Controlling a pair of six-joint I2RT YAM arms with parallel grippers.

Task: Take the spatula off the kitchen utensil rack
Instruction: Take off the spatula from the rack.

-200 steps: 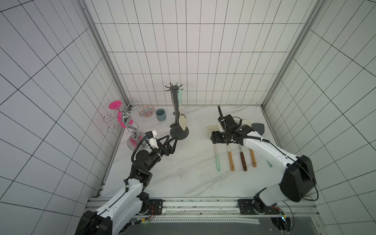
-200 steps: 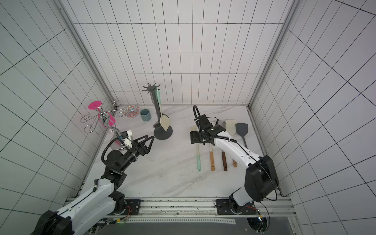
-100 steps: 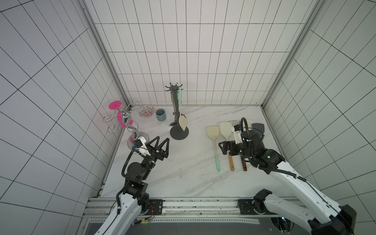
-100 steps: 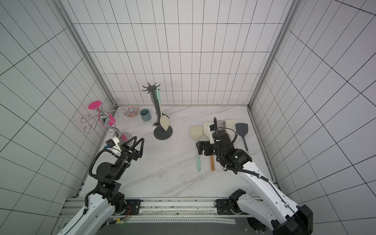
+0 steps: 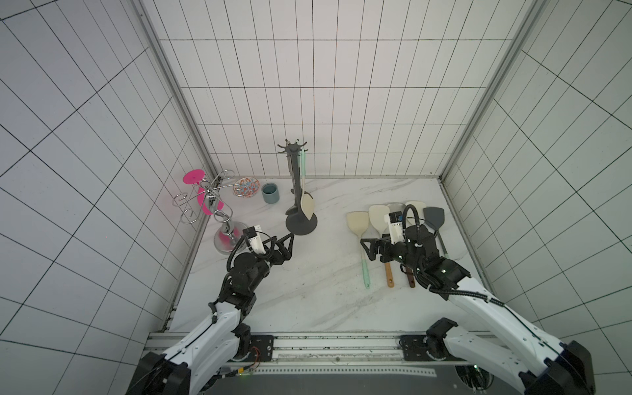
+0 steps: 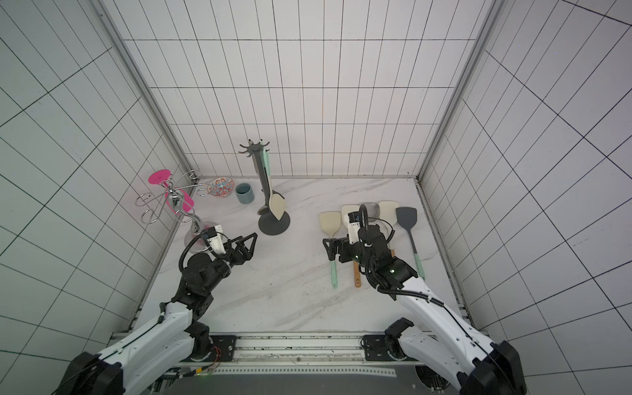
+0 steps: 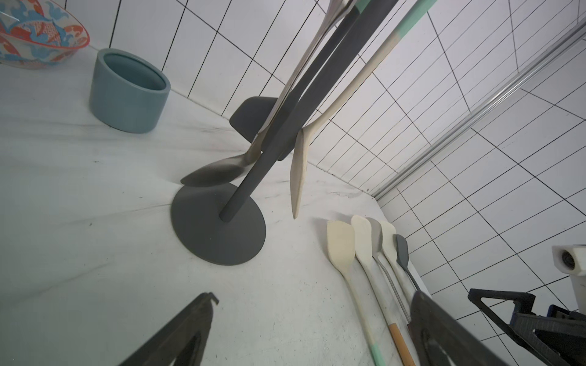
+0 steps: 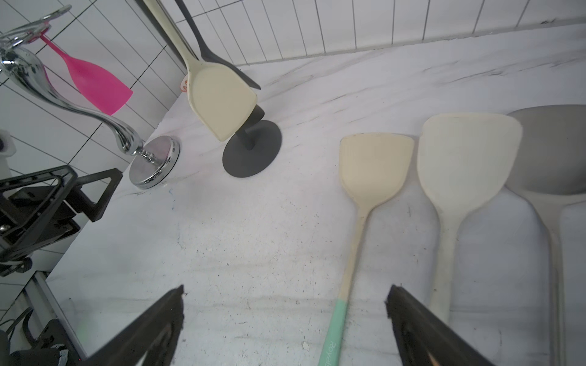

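Observation:
The kitchen utensil rack [image 5: 301, 224], dark grey with a round base and hook crown, stands at the table's back middle in both top views [image 6: 273, 224]. A cream spatula [image 5: 307, 207] with a mint handle end hangs from it, blade just above the base, beside a grey spoon [image 7: 215, 172] and a dark spatula [image 7: 253, 117]. My left gripper [image 5: 285, 240] is open and empty, well above the table and just front-left of the base [image 7: 218, 231]. My right gripper [image 5: 366, 247] is open and empty above the mint handle of a spatula lying flat [image 8: 374, 168].
Several spatulas and a spoon lie in a row [image 5: 396, 219] on the right. A chrome stand [image 5: 225, 239] holding a pink spatula [image 5: 193, 178] stands at the left wall. A patterned bowl [image 5: 245, 186] and blue cup [image 5: 270, 193] sit at the back left.
The right gripper opened wider and drew back off the blade of the mint-handled spatula lying on the table. The left gripper shifted only slightly near the rack base.

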